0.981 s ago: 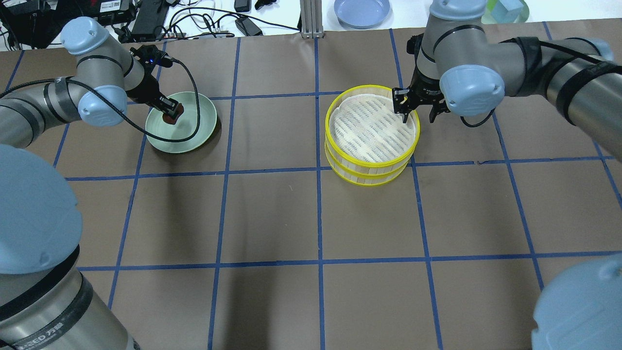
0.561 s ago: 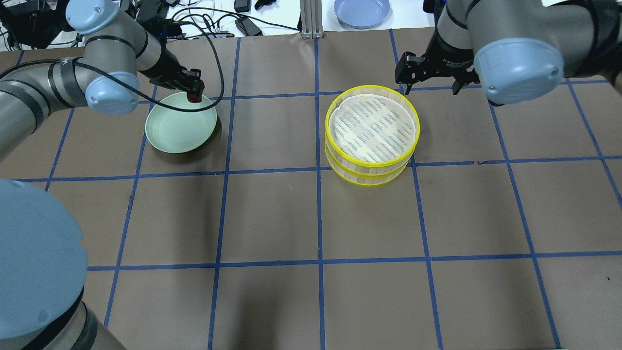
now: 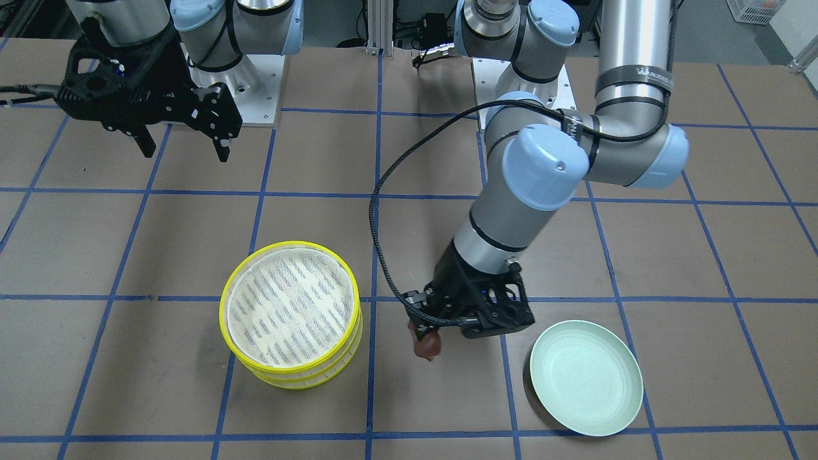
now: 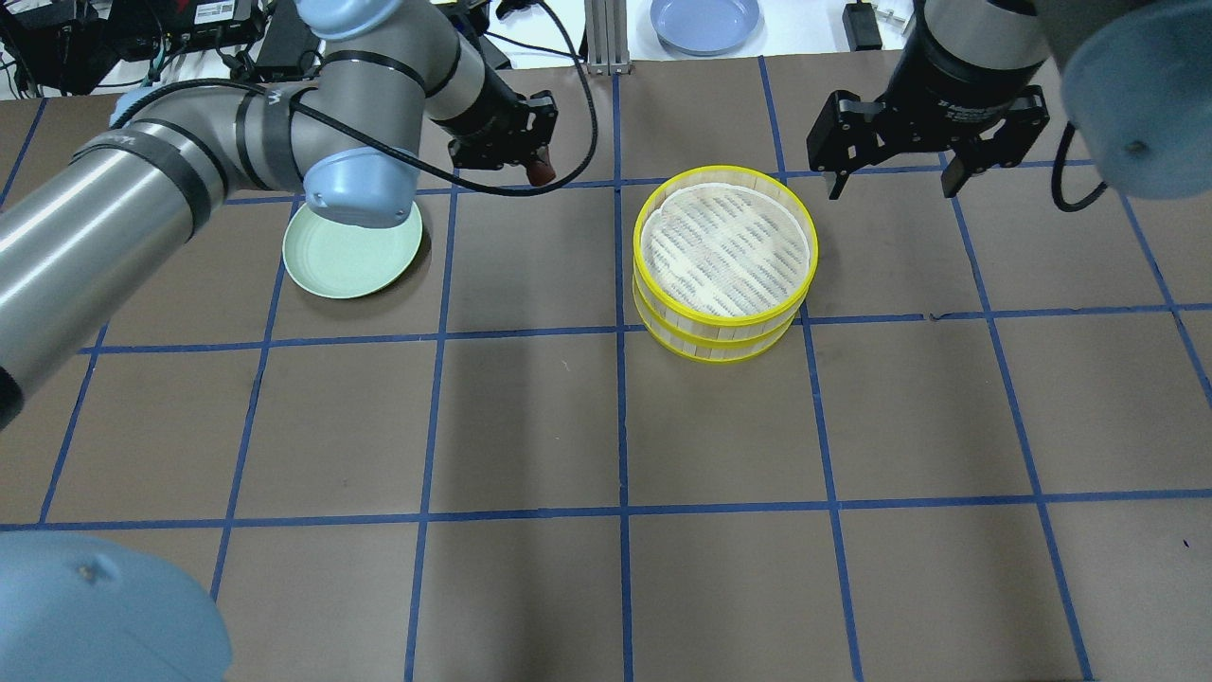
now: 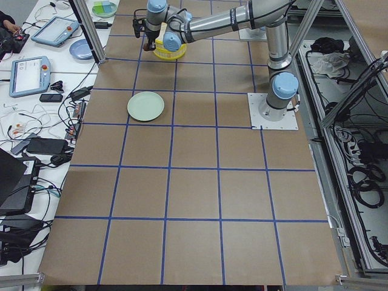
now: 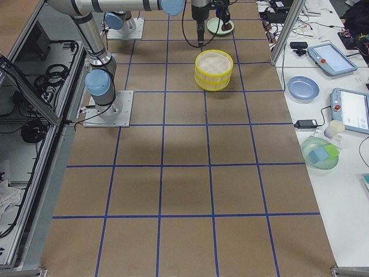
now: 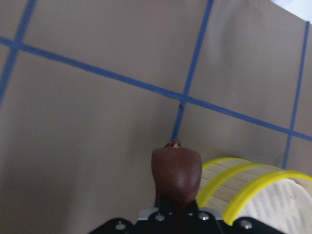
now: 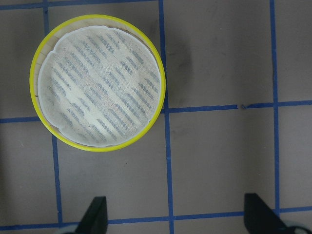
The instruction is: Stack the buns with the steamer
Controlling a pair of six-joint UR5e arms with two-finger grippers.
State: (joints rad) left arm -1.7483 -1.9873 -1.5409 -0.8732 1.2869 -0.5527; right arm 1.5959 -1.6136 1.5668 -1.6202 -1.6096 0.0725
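Holding the dark bun [image 3: 426,345] clamped in the left pincer [image 3: 427,332], in the air above the worktop [image 4: 530,417] between the green plate [image 4: 327,270] and the stacked steamer [image 4: 637,248], with the right pincer [image 4: 892,185] wide open and empty; looks like the carrying step, next probably calls for centring over the top liner, lowering, letting go.

Robotics lab: teach pendants [image 6: 330,57], tape-gridded table [image 4: 530,426].

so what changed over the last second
The left tool lifted the brown bun off the green plate and carried it toward the steamer. The open right tool rose and drew back from the steamer's rim. Steamer and plate stayed put.
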